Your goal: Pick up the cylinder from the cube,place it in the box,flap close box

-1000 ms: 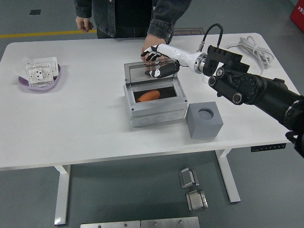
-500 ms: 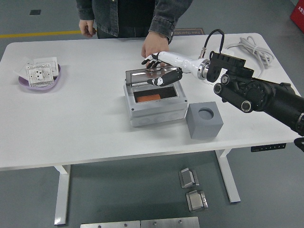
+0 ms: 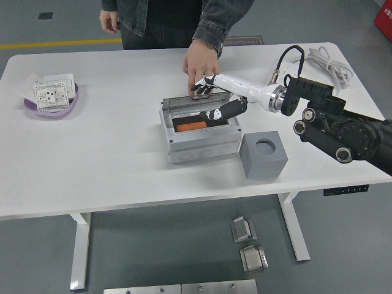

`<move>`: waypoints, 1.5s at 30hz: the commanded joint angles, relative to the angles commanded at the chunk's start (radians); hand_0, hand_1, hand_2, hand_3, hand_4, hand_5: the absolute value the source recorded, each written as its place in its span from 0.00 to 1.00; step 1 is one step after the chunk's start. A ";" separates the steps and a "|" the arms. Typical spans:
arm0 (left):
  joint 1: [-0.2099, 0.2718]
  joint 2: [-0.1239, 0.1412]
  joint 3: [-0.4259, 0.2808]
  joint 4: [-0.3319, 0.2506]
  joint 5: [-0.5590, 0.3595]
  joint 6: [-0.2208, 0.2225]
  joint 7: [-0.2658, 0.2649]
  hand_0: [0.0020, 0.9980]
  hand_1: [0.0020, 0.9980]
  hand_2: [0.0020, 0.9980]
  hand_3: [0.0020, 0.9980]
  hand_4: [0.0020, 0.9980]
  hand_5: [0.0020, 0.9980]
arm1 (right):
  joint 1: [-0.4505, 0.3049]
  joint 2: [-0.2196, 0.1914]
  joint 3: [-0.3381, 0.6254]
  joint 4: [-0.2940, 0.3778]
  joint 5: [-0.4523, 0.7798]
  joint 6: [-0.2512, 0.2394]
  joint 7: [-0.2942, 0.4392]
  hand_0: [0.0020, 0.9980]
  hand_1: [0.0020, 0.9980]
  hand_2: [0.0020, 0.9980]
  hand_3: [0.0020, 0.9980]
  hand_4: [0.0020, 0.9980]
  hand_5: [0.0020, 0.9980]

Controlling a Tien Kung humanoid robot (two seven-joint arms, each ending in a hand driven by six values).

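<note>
The grey box [image 3: 202, 139] stands mid-table with an orange cylinder [image 3: 191, 125] lying inside it. Its clear lid [image 3: 196, 105] is raised clear of the opening, hinged at the far side. My right hand [image 3: 211, 101] reaches in from the right, fingers spread on the lid's right part, thumb below its edge. The grey cube [image 3: 264, 157] with an empty round hole stands right of the box. A person's hand [image 3: 200, 64] touches the lid's far edge. My left arm is out of view.
A purple dish [image 3: 51, 105] holding a white socket plate sits at the far left. A coiled white cable [image 3: 324, 61] lies at the far right corner. The person stands at the far side.
The lid has tipped a little toward me, my right hand moving right and toward me with it. The person's hand stayed behind the box.
</note>
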 joint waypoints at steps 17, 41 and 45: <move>0.002 -0.005 -0.021 0.000 0.021 0.001 -0.001 0.71 0.70 0.61 0.65 0.62 0.26 | -0.093 -0.052 0.046 0.053 0.028 -0.013 0.002 0.85 0.76 0.79 0.87 0.74 0.39; 0.043 -0.025 -0.004 0.023 -0.020 0.000 0.000 0.71 0.69 0.61 0.65 0.62 0.25 | -0.535 -0.231 0.667 0.377 -0.085 -0.070 0.010 0.85 0.75 0.78 0.86 0.75 0.42; 0.055 -0.031 -0.013 0.027 -0.016 -0.001 0.001 0.71 0.69 0.61 0.65 0.62 0.25 | -0.646 -0.200 0.786 0.360 0.021 -0.091 0.073 0.85 0.75 0.78 0.86 0.75 0.42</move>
